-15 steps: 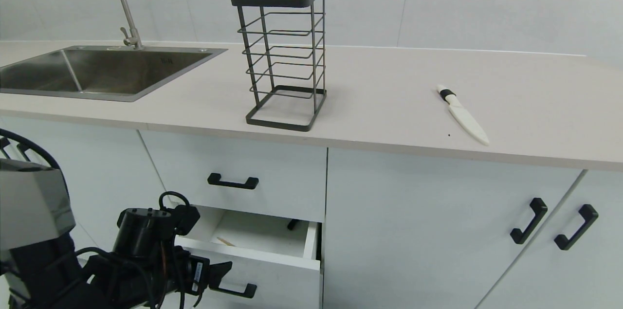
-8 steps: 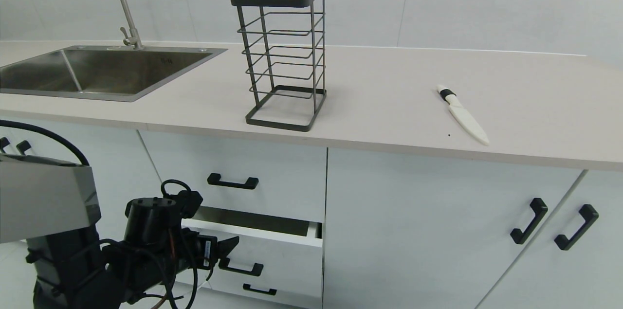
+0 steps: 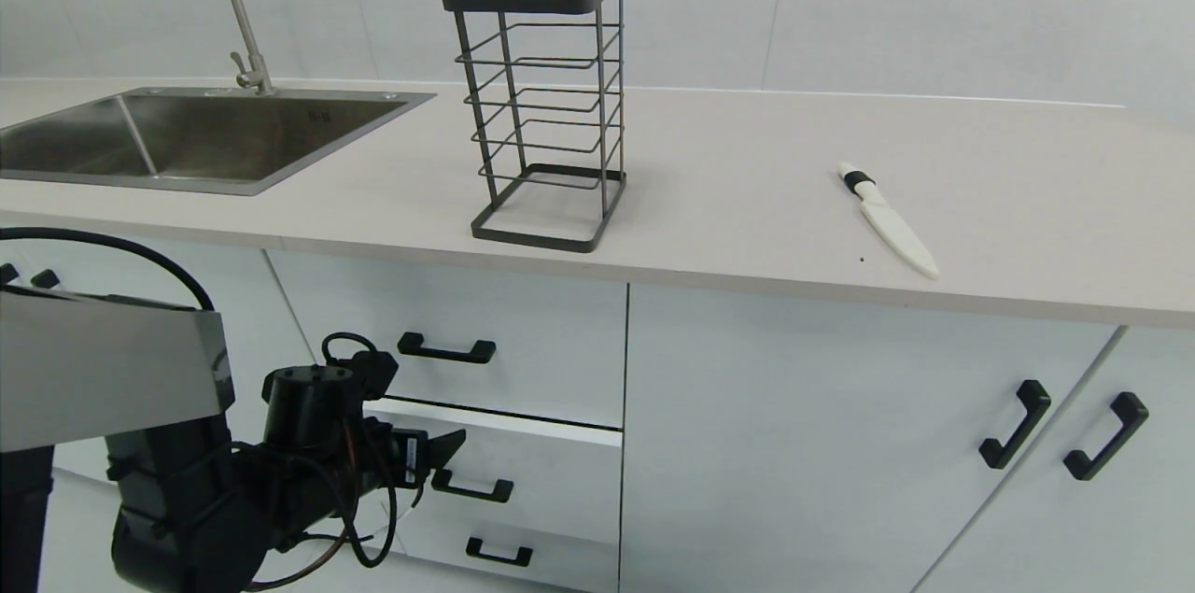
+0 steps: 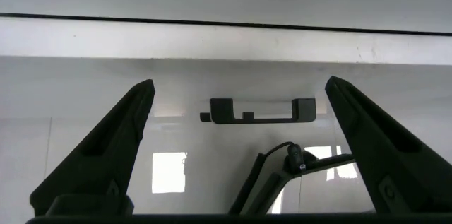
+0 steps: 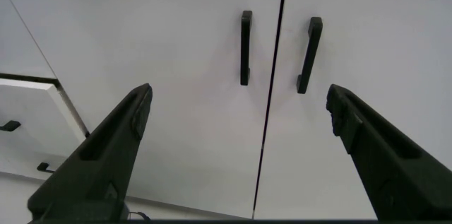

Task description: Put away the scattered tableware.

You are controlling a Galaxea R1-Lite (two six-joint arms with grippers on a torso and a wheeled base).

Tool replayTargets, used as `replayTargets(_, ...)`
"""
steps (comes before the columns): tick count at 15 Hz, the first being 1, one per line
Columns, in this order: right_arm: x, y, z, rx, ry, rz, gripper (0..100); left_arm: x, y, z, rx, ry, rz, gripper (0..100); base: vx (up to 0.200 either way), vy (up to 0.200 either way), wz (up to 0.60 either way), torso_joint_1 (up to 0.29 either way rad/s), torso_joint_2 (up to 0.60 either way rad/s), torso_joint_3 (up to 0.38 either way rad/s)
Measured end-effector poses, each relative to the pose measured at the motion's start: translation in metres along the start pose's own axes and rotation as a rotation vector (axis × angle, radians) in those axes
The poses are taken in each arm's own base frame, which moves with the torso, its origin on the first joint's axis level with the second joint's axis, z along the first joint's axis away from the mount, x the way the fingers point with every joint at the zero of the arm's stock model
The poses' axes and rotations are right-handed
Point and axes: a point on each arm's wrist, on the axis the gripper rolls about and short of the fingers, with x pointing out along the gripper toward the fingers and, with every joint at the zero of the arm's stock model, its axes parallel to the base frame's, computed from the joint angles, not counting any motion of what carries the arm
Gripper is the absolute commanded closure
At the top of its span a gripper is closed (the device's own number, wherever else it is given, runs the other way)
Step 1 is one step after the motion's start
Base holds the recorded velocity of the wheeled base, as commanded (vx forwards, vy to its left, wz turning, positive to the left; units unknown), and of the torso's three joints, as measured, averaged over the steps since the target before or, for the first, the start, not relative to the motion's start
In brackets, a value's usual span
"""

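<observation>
Left claw (image 4: pixel 240 86) spread wide facing drawer handle (image 4: pixel 256 110); right claw (image 5: pixel 239 95) likewise released

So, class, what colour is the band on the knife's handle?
Black, on the white knife; head view shows it best.

White black-banded knife (image 3: pixel 888 220) — lying flat, right side of counter (image 3: pixel 747 154)

Steel sink (image 3: pixel 261 131), curved faucet (image 3: pixel 235 5) behind it, two-handled cabinet doors (image 3: pixel 822 444)
</observation>
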Motion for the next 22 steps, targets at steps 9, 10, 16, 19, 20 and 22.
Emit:
replayTargets(9,0.0,0.0,0.0,0.0,0.0,0.0,0,0.013,0.003,0.001,-0.004,-0.005,0.004,0,0.0,0.0,0.0,0.0,0.0,0.0)
replayTargets(10,0.0,0.0,0.0,0.0,0.0,0.0,0,0.014,0.004,0.002,-0.006,-0.012,0.007,0,0.0,0.0,0.0,0.0,0.0,0.0)
replayTargets(16,0.0,0.0,0.0,0.0,0.0,0.0,0,0.01,0.005,-0.001,-0.007,-0.005,0.01,0,0.0,0.0,0.0,0.0,0.0,0.0)
replayTargets(19,0.0,0.0,0.0,0.0,0.0,0.001,0,-0.013,0.004,-0.01,-0.01,0.02,0.014,0,0.0,0.0,0.0,0.0,0.0,0.0)
replayTargets(20,0.0,0.0,0.0,0.0,0.0,0.001,0,-0.023,0.004,-0.013,-0.01,0.028,0.014,0,0.0,0.0,0.0,0.0,0.0,0.0)
replayTargets(22,0.0,0.0,0.0,0.0,0.0,0.0,0,-0.047,0.002,-0.016,-0.01,0.028,0.013,0,0.0,0.0,0.0,0.0,0.0,0.0)
